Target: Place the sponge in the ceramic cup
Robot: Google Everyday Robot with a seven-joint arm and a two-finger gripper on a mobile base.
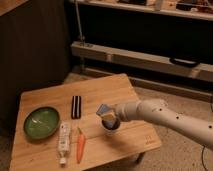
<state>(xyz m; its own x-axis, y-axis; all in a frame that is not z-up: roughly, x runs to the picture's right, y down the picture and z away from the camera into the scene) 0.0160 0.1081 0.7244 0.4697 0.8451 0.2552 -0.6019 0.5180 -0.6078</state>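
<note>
My claw [108, 117] is clamped on the sponge [103, 110] and holds it tilted just above the ceramic cup [111, 127], near the worktop's [135, 100] front edge. Left of the cup lie a carrot [80, 145] and a white tube [64, 140] — farther out, a striped bar [76, 106] and a green plate [42, 122].
</note>
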